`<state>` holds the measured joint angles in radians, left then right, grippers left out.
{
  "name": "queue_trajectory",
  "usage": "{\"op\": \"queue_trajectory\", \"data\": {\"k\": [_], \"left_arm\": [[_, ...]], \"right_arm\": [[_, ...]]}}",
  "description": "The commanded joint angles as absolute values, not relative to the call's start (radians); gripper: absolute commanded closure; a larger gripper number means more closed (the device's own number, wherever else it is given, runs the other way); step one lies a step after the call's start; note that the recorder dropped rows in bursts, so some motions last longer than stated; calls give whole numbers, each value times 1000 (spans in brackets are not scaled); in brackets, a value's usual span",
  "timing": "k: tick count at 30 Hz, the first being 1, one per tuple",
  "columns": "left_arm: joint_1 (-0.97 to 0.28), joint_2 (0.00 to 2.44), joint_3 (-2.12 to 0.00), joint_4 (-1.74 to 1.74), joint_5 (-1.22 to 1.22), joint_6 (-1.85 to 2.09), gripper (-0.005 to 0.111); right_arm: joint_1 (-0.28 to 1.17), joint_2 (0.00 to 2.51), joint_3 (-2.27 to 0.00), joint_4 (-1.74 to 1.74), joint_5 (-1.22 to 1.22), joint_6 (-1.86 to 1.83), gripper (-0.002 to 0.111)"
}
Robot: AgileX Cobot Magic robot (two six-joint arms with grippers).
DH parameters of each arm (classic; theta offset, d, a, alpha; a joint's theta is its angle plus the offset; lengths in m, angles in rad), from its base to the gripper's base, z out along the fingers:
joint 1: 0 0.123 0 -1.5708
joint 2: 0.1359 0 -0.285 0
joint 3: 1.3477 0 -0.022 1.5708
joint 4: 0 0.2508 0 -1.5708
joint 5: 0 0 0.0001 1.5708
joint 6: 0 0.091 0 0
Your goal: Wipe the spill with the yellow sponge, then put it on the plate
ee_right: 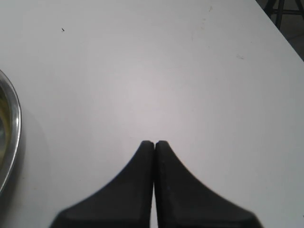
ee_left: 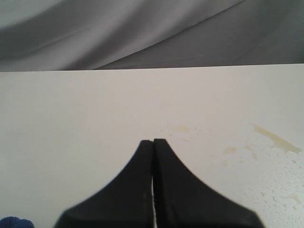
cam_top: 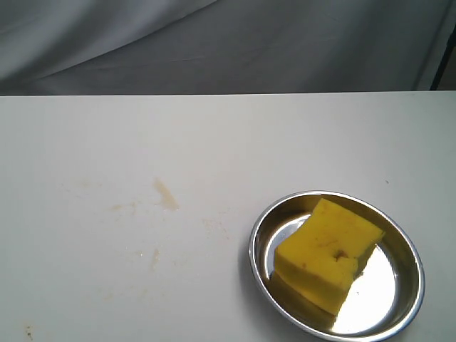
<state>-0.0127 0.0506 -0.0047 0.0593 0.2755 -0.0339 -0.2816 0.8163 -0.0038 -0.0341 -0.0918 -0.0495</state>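
Observation:
The yellow sponge (cam_top: pixel 328 254) lies tilted inside the shiny steel plate (cam_top: pixel 409 243) at the lower right of the exterior view. Of the spill, only faint tan smears (cam_top: pixel 165 193) show on the white table, left of the plate; the left wrist view shows these smears (ee_left: pixel 275 139) with fine droplets around them. My left gripper (ee_left: pixel 153 141) is shut and holds nothing, above bare table short of the smears. My right gripper (ee_right: pixel 154 142) is shut and holds nothing too, with the plate's rim (ee_right: pixel 14 124) off to one side. Neither gripper appears in the exterior view.
A grey cloth backdrop (cam_top: pixel 228 43) hangs behind the table's far edge. The table's corner edge (ee_right: pixel 280 33) and a dark stand beyond it show in the right wrist view. A bit of blue (ee_left: pixel 14 222) sits at the left wrist view's corner.

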Motion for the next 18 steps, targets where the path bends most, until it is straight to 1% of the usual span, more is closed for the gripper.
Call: {"op": "queue_trajectory", "data": {"k": [1,9,11,15,18], "left_arm": [[-9,46,0,66,270,-44,107],[-9,46,0,66,270,-44,107],[-9,46,0,66,270,-44,107],[-9,46,0,66,270,-44,107],[-9,46,0,66,270,-44,107]], "right_arm": [[-289,819,0,-34,-108,-45,108],[-289,802,0,-34,-105,-45,108],[-289,743,0,-34,-95,-45,108],[-287,547,0,-34,-95,-45,108],[-254,395,0,-34,-95,-45,108]]}}
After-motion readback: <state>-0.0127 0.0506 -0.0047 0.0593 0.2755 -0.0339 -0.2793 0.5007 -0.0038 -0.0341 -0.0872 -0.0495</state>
